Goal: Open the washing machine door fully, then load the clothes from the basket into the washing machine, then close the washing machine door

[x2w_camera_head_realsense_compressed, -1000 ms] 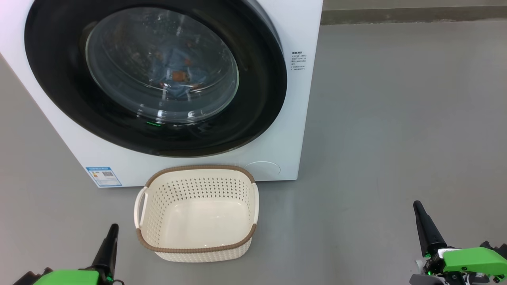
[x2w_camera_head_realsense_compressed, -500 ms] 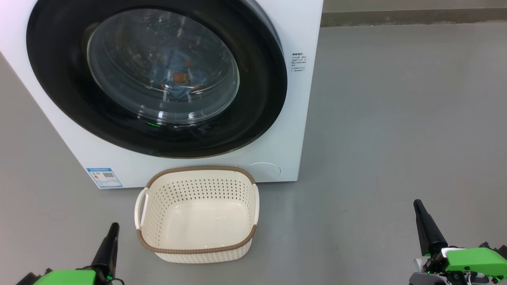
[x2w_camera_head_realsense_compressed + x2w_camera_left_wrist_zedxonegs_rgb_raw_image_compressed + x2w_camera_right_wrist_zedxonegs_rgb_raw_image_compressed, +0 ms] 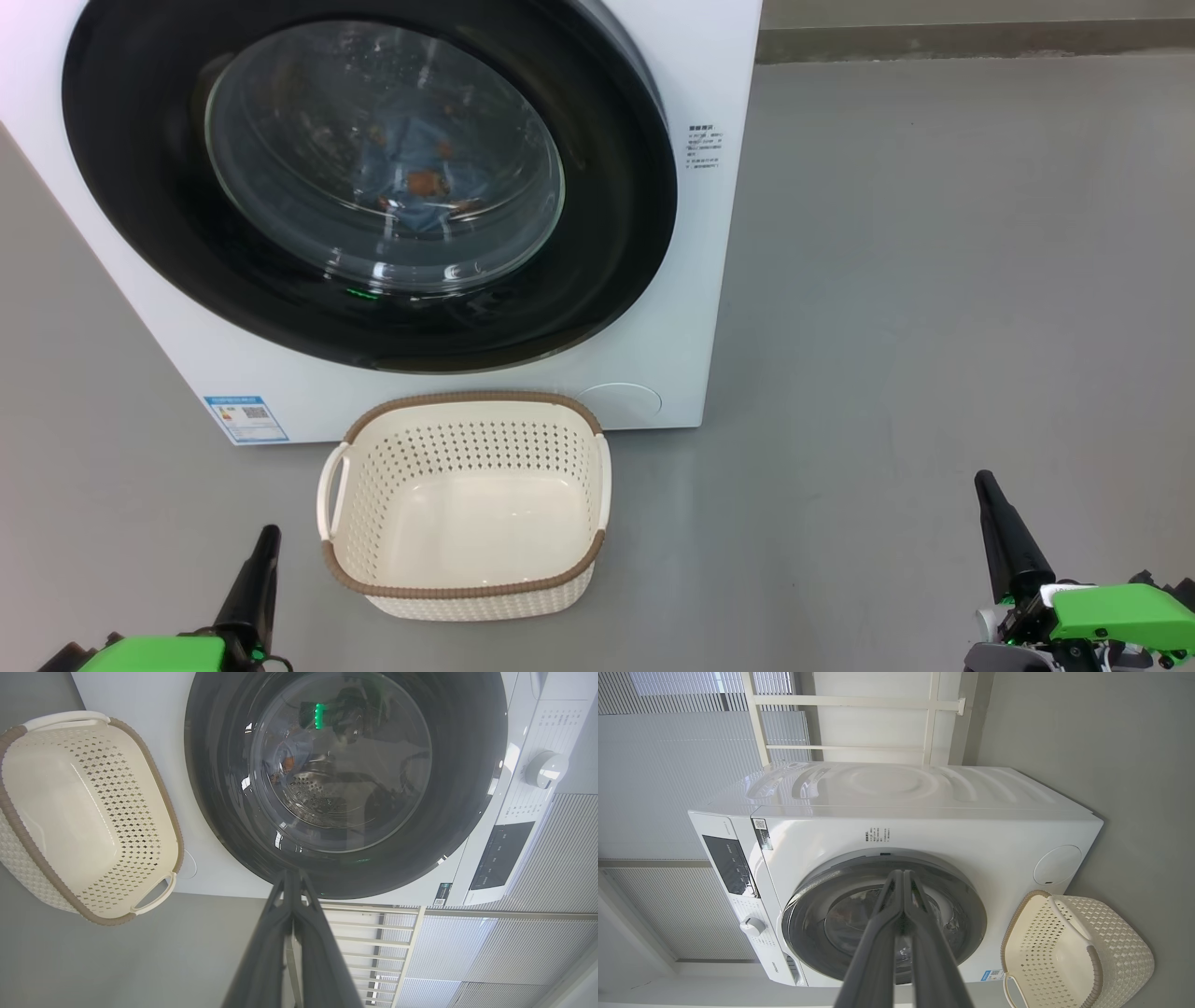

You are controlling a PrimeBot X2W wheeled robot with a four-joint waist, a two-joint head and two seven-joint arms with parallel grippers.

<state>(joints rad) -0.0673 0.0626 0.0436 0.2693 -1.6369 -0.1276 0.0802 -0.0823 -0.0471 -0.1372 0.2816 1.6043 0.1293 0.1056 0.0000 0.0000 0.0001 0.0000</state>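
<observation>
The white washing machine (image 3: pixel 691 280) stands ahead with its round black door (image 3: pixel 140 205) closed against the front. Through the door's glass bowl, light blue clothes (image 3: pixel 411 177) with orange-brown prints lie inside the drum. The cream basket (image 3: pixel 467 597) with a brown rim sits on the floor right in front of the machine, with nothing inside. My left gripper (image 3: pixel 267 534) is low at the left of the basket, fingers pressed together. My right gripper (image 3: pixel 982 481) is low at the far right, also shut on nothing. Both wrist views show the door (image 3: pixel 215 788) (image 3: pixel 808 905) and basket (image 3: pixel 159 788) (image 3: pixel 1120 942).
Grey floor (image 3: pixel 934 280) spreads wide to the right of the machine. A control panel with a dial (image 3: pixel 542 767) tops the machine. Pale slatted wall panels (image 3: pixel 551 858) and a white frame (image 3: pixel 859 700) stand behind it.
None apart from a slight camera shift; the door, basket and both grippers hold their places.
</observation>
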